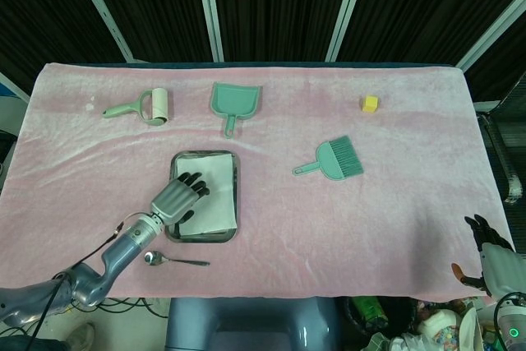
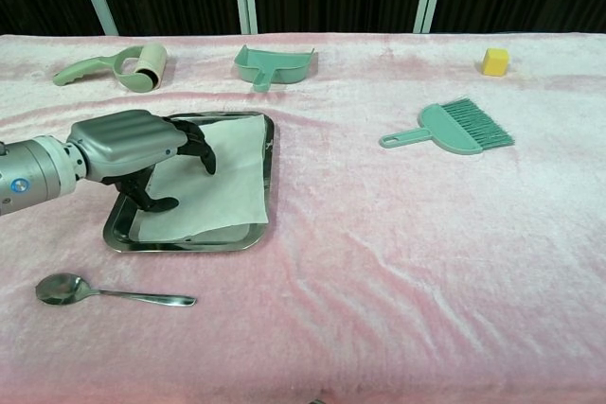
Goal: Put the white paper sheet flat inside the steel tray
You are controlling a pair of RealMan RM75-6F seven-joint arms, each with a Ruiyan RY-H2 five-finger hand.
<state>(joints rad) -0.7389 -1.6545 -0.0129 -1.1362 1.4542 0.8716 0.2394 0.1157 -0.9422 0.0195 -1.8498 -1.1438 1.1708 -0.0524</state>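
White paper sheet (image 2: 220,183) lay inside steel tray (image 2: 256,235), its 3 o'clock edge riding the rim. Left hand (image 2: 133,144), fingers curled, pressed it. Next, I judged: nudge toward 9 o'clock, flatten. Right hand (image 1: 491,257) idle, fingers apart.

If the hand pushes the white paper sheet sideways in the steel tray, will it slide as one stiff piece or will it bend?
The white paper sheet looks thin, so it would probably buckle, not slide stiffly. Its right edge lies at the steel tray rim, which may curl it. The left hand on it probably drags it easily; it seems light.
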